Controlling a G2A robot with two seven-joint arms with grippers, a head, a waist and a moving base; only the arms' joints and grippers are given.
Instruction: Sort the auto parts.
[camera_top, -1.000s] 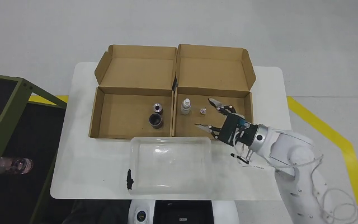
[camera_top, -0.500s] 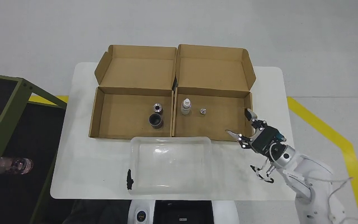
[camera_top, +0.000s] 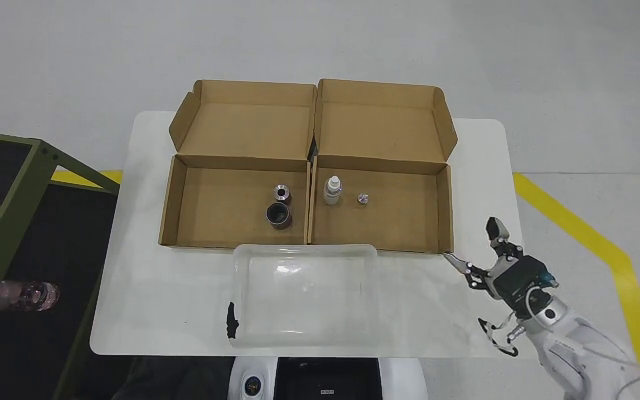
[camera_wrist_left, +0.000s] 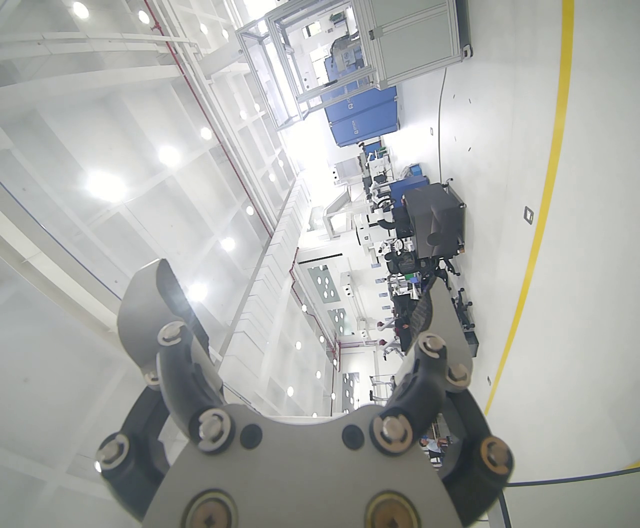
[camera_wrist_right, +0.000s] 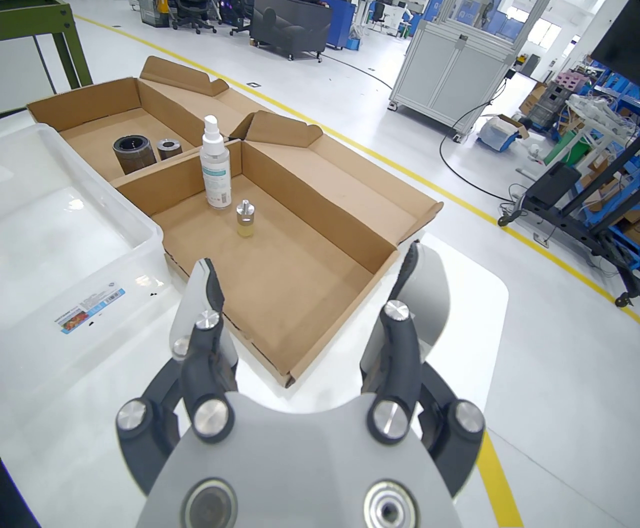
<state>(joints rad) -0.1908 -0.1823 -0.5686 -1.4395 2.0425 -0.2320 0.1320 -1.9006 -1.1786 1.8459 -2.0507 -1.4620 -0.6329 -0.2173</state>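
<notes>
Clear bin sat lower centre on the white table, two cardboard boxes above it. Right gripper hung spread and empty at lower right, left gripper spread too. Spray bottle and knobbed fitting stood in the right-hand box, two metal cylinders in the left-hand box.

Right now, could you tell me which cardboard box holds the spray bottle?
The right-hand box, nearer the right gripper; the left-hand box holds two dark cylinders.

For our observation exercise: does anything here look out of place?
The white plastic spray bottle standing upright beside the small silver metal fitting in one brown cardboard box looks like no auto part.
</notes>
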